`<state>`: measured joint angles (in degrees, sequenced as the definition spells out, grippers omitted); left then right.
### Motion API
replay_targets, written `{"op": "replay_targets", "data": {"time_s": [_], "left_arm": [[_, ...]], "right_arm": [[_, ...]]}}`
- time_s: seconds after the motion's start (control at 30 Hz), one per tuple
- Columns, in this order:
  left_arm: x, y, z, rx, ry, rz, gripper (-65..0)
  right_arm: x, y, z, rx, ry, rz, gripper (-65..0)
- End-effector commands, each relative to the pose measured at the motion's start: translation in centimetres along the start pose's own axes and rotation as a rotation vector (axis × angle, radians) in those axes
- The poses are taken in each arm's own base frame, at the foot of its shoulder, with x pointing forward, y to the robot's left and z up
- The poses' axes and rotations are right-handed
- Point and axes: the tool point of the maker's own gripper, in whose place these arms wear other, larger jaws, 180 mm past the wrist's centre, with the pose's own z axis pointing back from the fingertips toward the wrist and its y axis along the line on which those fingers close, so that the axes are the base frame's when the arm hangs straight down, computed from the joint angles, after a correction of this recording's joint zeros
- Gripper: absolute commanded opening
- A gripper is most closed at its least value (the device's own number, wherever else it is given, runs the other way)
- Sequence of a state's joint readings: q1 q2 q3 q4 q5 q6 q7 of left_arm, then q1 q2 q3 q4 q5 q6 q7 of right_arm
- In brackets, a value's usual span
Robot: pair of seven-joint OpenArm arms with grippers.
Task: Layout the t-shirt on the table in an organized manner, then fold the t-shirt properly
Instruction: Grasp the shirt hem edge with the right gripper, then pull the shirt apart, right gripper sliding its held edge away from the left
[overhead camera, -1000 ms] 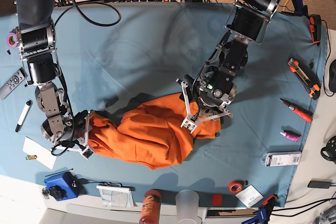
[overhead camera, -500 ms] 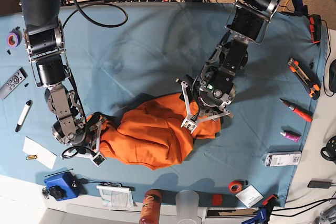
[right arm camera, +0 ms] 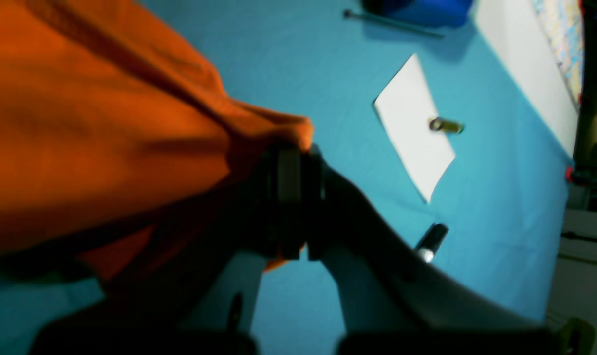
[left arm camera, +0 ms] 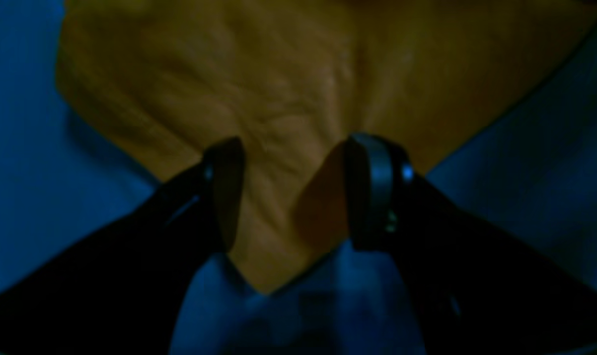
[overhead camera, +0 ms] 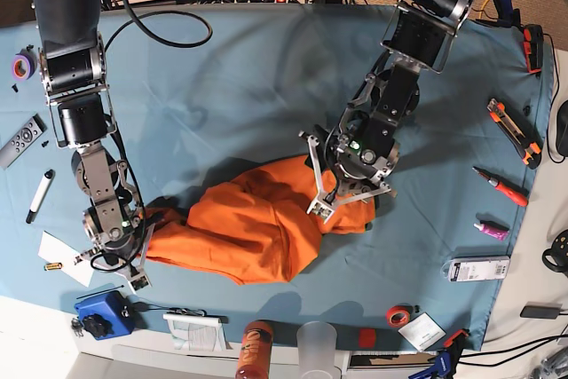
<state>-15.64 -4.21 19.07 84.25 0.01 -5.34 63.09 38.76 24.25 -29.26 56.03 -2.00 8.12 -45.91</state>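
Observation:
The orange t-shirt (overhead camera: 257, 228) lies crumpled on the teal table (overhead camera: 222, 95), a little toward the front of its middle. My right gripper (overhead camera: 145, 237) is at the shirt's left end. In the right wrist view this gripper (right arm camera: 292, 162) is shut on a bunched fold of the t-shirt (right arm camera: 81, 123). My left gripper (overhead camera: 346, 197) hovers over the shirt's right end. Seen from the left wrist, that gripper (left arm camera: 298, 197) stands open, straddling a pointed corner of the t-shirt (left arm camera: 279, 88) that lies on the table (left arm camera: 32, 148).
Near the right gripper lie a white paper (right arm camera: 414, 143) with a small brass piece (right arm camera: 445, 125), a marker (overhead camera: 40, 194) and a blue box (overhead camera: 99, 315). An orange-capped bottle (overhead camera: 256, 348) and a clear cup (overhead camera: 317, 343) stand at the front edge. Tools (overhead camera: 513, 130) line the right edge.
The right gripper has shut on the shirt's left end and drawn it slightly left. The left gripper stays open over the right end.

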Motion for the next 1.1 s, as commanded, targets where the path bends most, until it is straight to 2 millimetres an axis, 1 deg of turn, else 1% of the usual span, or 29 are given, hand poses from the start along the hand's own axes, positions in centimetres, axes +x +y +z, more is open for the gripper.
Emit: {"op": "replay_targets", "data": {"time_s": [0.0,0.1,0.17,0.23,0.33,0.37,0.53,0.6,0.67,0.7,0.73,0.8,0.83,0.97,1.07], "left_arm": [[-0.1,1.0,0.8,0.036,0.031,-0.011,-31.5],[1.1,1.1,2.8,0.046,0.001,-0.026,-31.5],[1.5,0.9,3.5,0.04,-0.018,-0.057,-31.5],[1.4,0.2,3.4,0.007,-0.023,-0.087,-31.5],[0.5,-2.1,3.1,-0.094,-0.025,-0.112,-31.5],[0.4,-2.5,3.0,-0.106,-0.036,-0.116,-31.5],[0.9,-3.2,2.4,-0.093,-0.157,-0.117,-31.5],[0.2,-3.3,2.0,-0.095,-0.139,-0.117,-32.4],[-0.5,-3.4,1.4,-0.1,-0.11,-0.115,-37.9],[-0.7,-3.5,1.1,-0.102,-0.108,-0.113,-42.5],[-0.7,-3.5,0.9,-0.102,-0.109,-0.105,-48.7],[-0.6,-3.0,0.7,-0.08,-0.117,-0.062,-63.8],[-0.5,-2.7,0.7,-0.065,-0.117,-0.04,-65.0],[-0.4,-0.9,0.9,0.021,-0.094,0.022,-65.0],[-0.1,0.6,1.8,0.087,-0.069,0.04,-65.0]], "right_arm": [[2.3,-2.6,0.8,-0.055,-0.059,-0.015,-65.0],[2.5,-2.6,0.9,-0.056,-0.067,-0.014,-65.0],[2.5,-2.6,0.9,-0.056,-0.066,-0.014,-65.0],[2.5,-2.7,0.9,-0.057,-0.067,-0.014,-65.0],[2.6,-2.9,0.9,-0.071,-0.074,-0.029,-65.0],[2.8,-3.0,1.0,-0.077,-0.084,-0.036,-65.0],[4.3,-3.2,1.9,-0.049,-0.135,-0.115,-65.0],[5.1,-3.5,2.5,-0.027,-0.159,-0.165,-65.0],[5.8,-4.0,3.3,0.001,-0.186,-0.219,-65.0],[6.1,-4.4,3.6,0.016,-0.198,-0.253,-65.0],[6.3,-4.8,4.0,0.039,-0.211,-0.29,-65.0],[6.6,-5.4,4.6,0.101,-0.24,-0.367,-65.0],[6.6,-5.6,4.9,0.135,-0.251,-0.408,-65.0],[6.2,-7.0,5.9,0.251,-0.289,-0.539,-65.0],[5.7,-8.5,7.0,0.322,-0.338,-0.608,-65.0]]}}
